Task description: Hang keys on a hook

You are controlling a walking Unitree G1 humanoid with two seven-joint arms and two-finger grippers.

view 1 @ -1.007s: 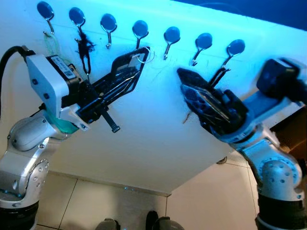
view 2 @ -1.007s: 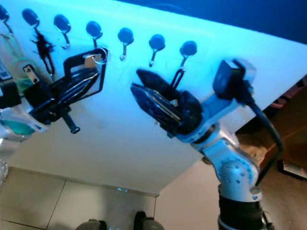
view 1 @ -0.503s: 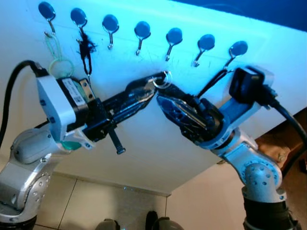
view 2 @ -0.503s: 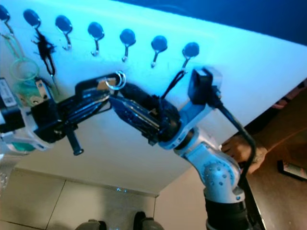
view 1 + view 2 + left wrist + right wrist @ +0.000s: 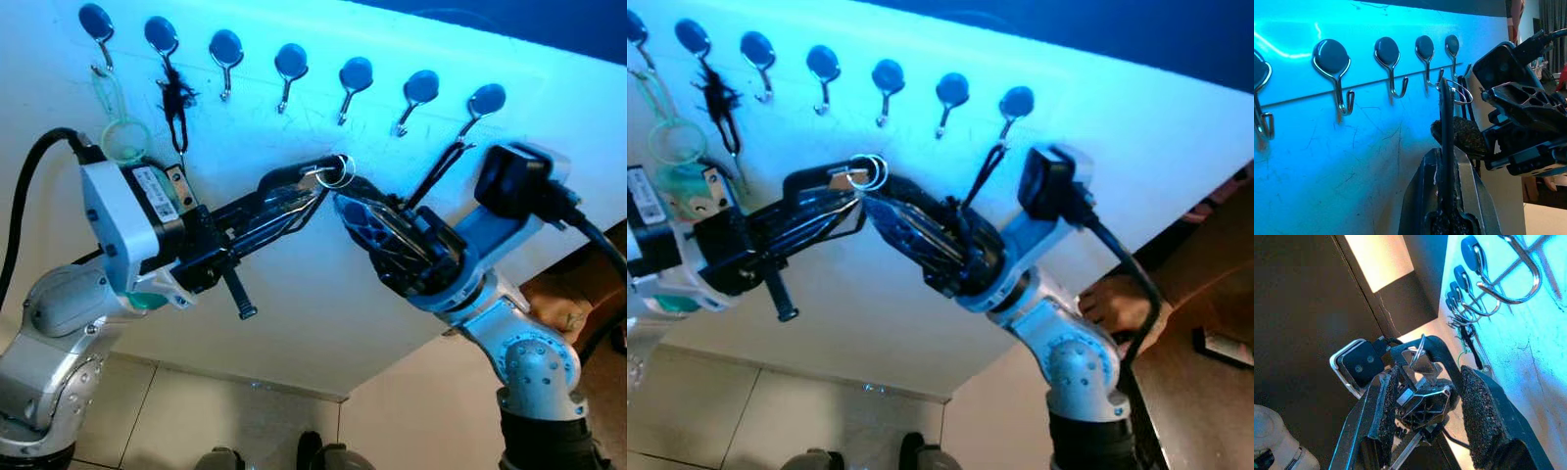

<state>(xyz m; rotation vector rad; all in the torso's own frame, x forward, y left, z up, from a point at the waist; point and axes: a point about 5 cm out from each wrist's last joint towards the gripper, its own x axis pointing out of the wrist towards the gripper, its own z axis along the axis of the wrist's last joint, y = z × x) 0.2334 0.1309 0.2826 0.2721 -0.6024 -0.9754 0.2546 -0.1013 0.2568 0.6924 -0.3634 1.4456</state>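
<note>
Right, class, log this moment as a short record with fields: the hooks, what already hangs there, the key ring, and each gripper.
hooks: a row of hooks on the white wall
already hanging: green loop, black cord
key ring: silver key ring, below the hooks, on none of them
left gripper: left gripper shut on the key ring
right gripper: right gripper open, fingertips right beside the ring

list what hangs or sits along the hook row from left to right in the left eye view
green loop → black cord → four bare hooks → key ring held below by the left gripper → black strap
</note>
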